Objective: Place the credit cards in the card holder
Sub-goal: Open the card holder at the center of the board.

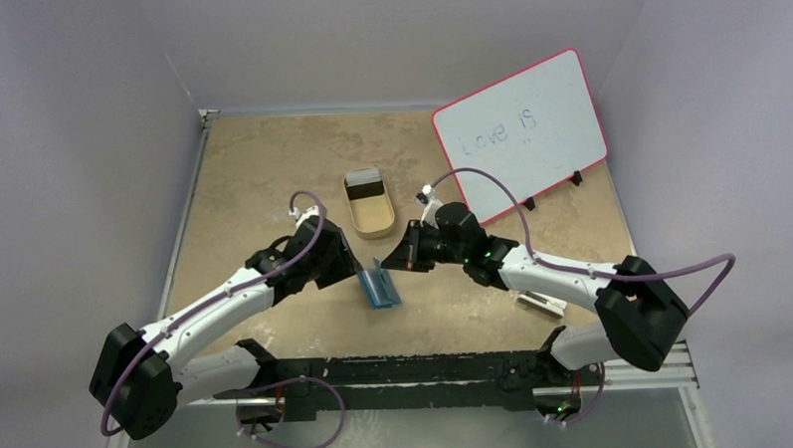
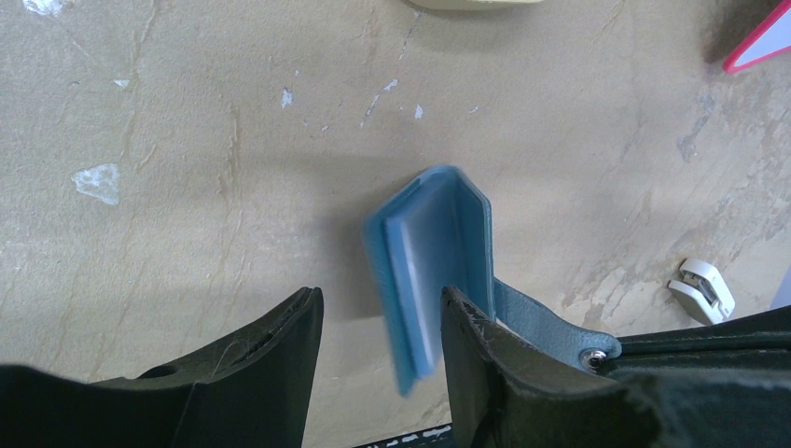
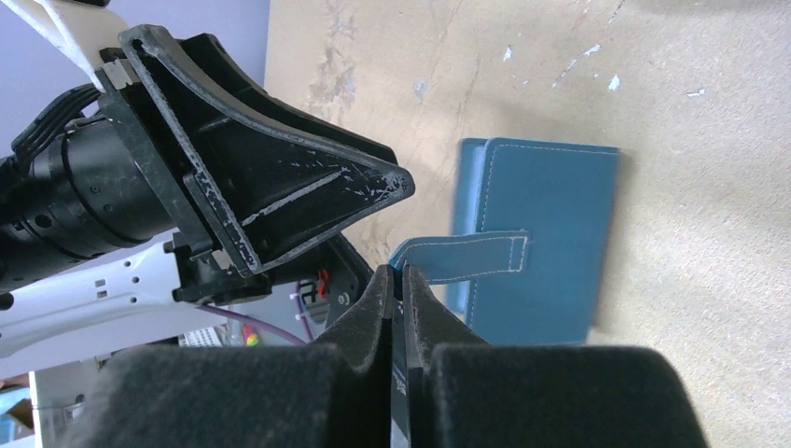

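The teal-blue card holder (image 1: 380, 286) stands on edge, half open, at the table's middle. My left gripper (image 2: 381, 297) is open around its near end; one flap (image 2: 434, 261) leans by the right finger (image 2: 476, 345), with a gap to the left finger. A pale sheet shows between the flaps; I cannot tell if it is a card. My right gripper (image 3: 396, 273) is shut on the holder's strap tab (image 3: 466, 257), whose snap (image 2: 589, 355) shows at its tip. Several credit cards (image 1: 363, 185), black and grey, stand in a stack in the tan tray (image 1: 373, 223).
A white board with a red rim (image 1: 522, 130) leans at the back right. A small white block (image 1: 540, 304) lies under my right arm, also seen as a white piece (image 2: 701, 289). The left gripper's black finger (image 3: 298, 196) sits close to my right jaws.
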Controlling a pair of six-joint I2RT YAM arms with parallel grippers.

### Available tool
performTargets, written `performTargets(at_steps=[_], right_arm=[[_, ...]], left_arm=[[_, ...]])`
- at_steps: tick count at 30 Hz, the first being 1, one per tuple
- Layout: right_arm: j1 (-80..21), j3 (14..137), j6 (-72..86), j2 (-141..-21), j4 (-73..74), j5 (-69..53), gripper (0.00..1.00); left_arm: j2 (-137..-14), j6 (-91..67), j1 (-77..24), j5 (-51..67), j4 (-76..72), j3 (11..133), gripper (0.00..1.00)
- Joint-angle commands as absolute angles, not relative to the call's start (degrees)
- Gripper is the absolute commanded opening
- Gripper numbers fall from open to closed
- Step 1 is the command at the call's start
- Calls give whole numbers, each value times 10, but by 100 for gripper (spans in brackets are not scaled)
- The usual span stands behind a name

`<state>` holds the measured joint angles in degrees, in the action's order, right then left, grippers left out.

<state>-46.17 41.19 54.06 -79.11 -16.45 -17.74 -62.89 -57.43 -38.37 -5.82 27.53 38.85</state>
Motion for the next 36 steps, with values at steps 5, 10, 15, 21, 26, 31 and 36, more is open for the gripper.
performTargets(at_steps=[5,10,15,21,26,31,36], right_arm=[[-461,421,547,-790,-184,-182,0],[-438,393,528,-785,-156,-152,0],[-401,361,506,-764,-132,-147,0],[-387,346,477,-737,-75,-101,0],[-381,325,470,-729,-61,-83,0],[-376,308,472,-726,-61,-73,0],[-367,297,472,-728,-51,-64,0]], left_arm=[[-620,-568,-381,-58,258,394,48],[-623,-577,-381,-38,229,372,48],[-642,-581,-381,-7,192,353,47],[-676,-588,-381,19,143,331,46],[-690,-587,-381,36,110,318,46],[-698,-579,-381,27,109,316,46],[-701,-570,-381,15,120,315,46]])
